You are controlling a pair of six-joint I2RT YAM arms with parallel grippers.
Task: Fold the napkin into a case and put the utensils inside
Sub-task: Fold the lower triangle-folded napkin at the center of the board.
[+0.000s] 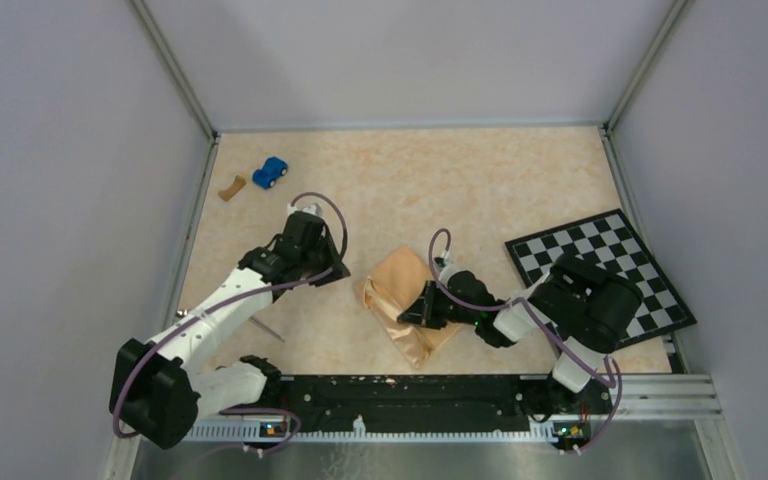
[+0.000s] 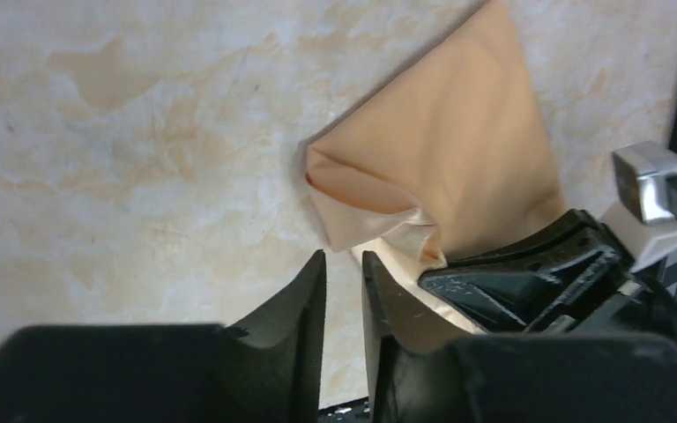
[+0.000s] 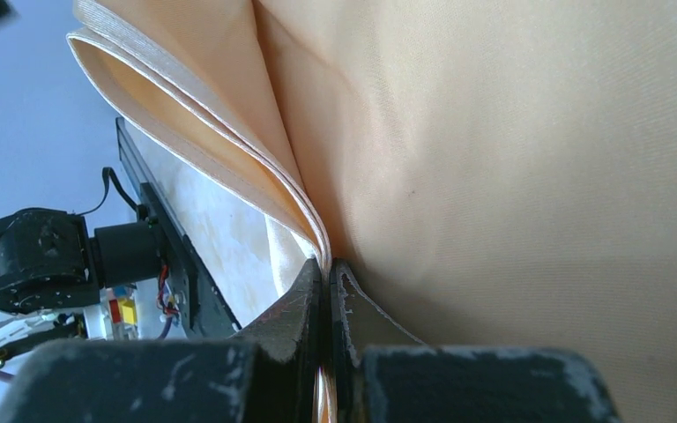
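The napkin (image 1: 407, 300) lies folded near the middle of the table (image 1: 480, 180), a narrow oblong with doubled layers showing along one edge, between my two grippers. My right gripper (image 3: 326, 264) is clamped on that layered edge, jaws pressed together with cloth pinched between them. My left gripper (image 2: 344, 257) hovers just beside the napkin's other side, its jaws a narrow gap apart and holding nothing. I judge that I am in the folding step: the cloth is partly a case, but its mouth looks loose and no utensil is in it. The next move, as I read it, calls for the right to hold the fold firm while the left moves to the napkin's left corner and closes on the folded cloth there without dragging the layers apart. Counting: one napkin; one utensil (image 1: 269, 331) that I can make out, a thin grey line on the table beside my left arm, well apart from the napkin, though others may be hidden; one checkerboard (image 1: 600, 275) to the right; one blue car (image 1: 271, 172) and one brown scrap (image 1: 230, 187) at the far left.
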